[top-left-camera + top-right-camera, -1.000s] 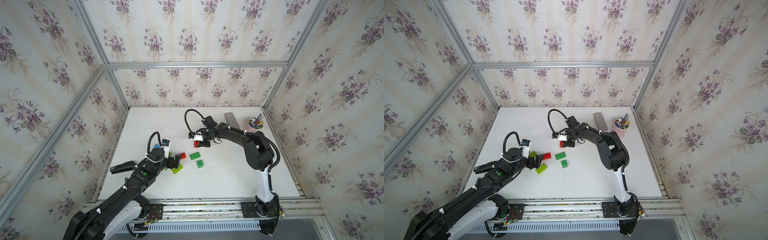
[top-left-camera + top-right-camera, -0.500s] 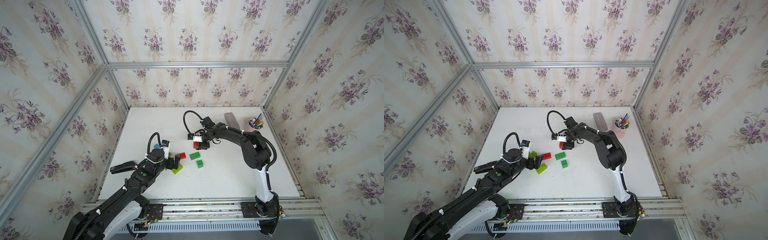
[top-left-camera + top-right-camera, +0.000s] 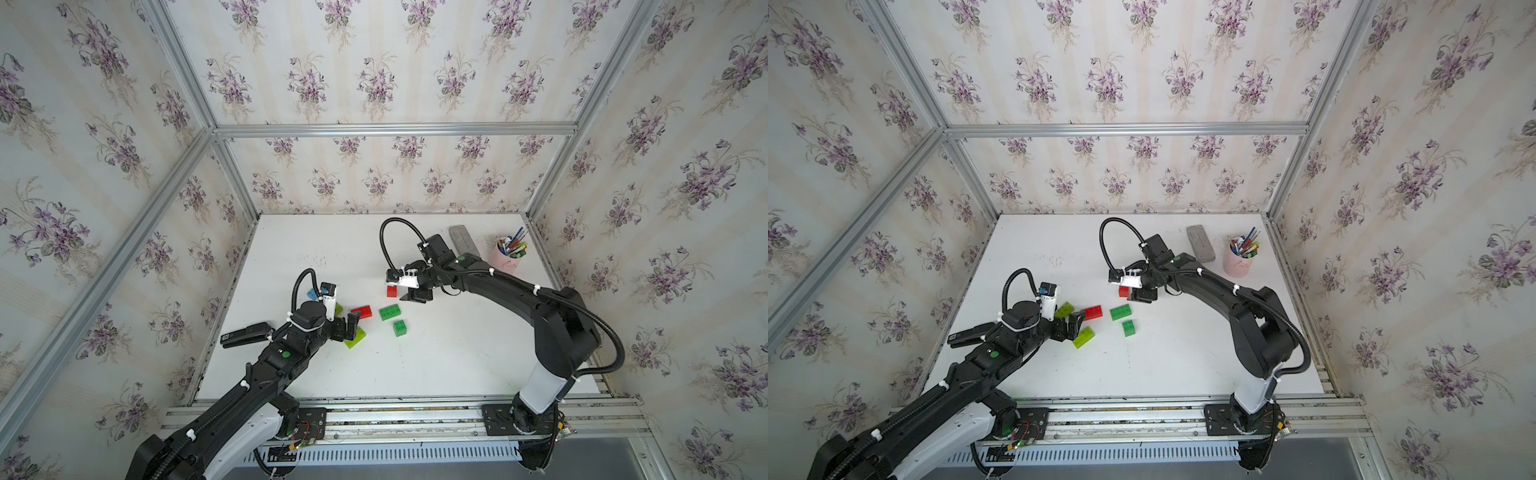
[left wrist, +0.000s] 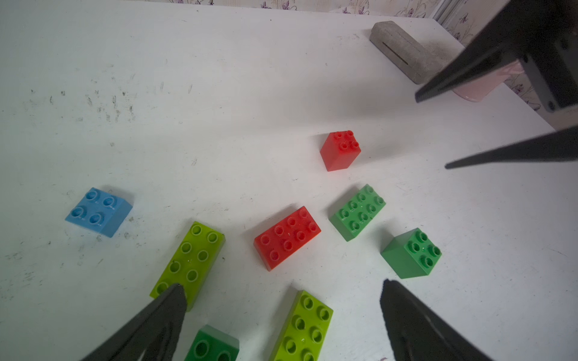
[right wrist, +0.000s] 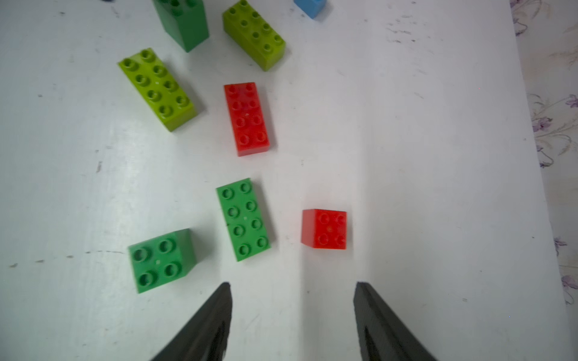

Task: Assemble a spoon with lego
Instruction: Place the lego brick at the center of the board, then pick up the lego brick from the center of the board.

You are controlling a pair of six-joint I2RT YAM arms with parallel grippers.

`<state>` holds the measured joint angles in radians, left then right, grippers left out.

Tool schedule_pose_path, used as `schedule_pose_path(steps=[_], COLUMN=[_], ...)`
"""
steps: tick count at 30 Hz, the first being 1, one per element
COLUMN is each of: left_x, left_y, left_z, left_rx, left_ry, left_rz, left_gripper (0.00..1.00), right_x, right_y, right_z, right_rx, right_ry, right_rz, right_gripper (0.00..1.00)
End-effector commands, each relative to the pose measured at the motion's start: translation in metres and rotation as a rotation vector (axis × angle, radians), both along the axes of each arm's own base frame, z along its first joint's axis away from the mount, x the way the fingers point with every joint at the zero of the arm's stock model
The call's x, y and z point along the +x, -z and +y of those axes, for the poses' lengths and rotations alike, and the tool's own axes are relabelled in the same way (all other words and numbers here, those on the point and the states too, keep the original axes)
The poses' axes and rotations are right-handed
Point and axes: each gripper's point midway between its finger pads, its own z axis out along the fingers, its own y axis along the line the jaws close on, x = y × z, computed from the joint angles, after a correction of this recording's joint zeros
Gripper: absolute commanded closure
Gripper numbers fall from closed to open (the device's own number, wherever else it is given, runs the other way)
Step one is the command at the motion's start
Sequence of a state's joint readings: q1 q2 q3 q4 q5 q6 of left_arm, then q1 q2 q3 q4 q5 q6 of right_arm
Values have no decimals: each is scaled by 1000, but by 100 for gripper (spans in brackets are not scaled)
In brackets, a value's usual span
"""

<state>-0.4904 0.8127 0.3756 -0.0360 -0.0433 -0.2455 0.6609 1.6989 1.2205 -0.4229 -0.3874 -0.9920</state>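
The spoon is out of view; loose lego lies on the white table. My right gripper [image 5: 292, 283] is open and empty, just short of a red 2x2 brick [image 5: 325, 229] that stands free. Beside it lie a green 2x4 [image 5: 244, 218], a green 2x2 [image 5: 159, 259] and a red 2x4 [image 5: 248, 118]. My left gripper [image 4: 281, 285] is wide open and low over a lime 2x4 [image 4: 305, 325], not touching it. A second lime 2x4 [image 4: 189, 261], a dark green 2x2 [image 4: 212, 343] and a blue 2x2 [image 4: 98, 211] lie near it. In both top views the grippers [image 3: 347, 326] [image 3: 1142, 296] flank the bricks.
A grey rectangular block [image 3: 463, 243] and a pink cup of pens [image 3: 510, 257] stand at the back right of the table. A black flat object [image 3: 245, 333] lies at the table's left edge. Flowered walls close in three sides.
My right gripper has gone from shut to open, and the red 2x2 brick now stands free in front of it. The left arm has not moved.
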Motion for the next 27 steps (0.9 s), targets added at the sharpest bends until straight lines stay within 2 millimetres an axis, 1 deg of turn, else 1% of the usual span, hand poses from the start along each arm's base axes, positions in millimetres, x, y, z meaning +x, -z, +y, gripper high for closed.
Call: schedule_pose_path(steps=[1, 4, 9, 11, 14, 22, 27], left_x=[1, 1, 0, 0, 0, -1, -2], left_y=[0, 2, 3, 3, 4, 4, 4], left_z=[2, 3, 2, 1, 1, 3, 4], left_rx=[-17, -17, -18, -19, -19, -13, -13], left_ry=[-28, -30, -29, -25, -25, -31, -35], left_rz=[1, 7, 13, 15, 17, 17, 17], left_gripper=[0, 0, 0, 0, 0, 0, 0], right_x=[-27, -47, -61, -64, -64, -62, -61], right_y=[7, 22, 42, 49, 54, 62, 69], right_z=[1, 0, -5, -7, -7, 4, 8], right_rx=[20, 15, 12, -6, -13, -13, -24], right_ry=[-9, 3, 22, 20, 15, -17, -31], right_rz=[20, 40, 95, 101, 107, 125, 140], right_gripper=[35, 35, 35, 36, 37, 39, 44])
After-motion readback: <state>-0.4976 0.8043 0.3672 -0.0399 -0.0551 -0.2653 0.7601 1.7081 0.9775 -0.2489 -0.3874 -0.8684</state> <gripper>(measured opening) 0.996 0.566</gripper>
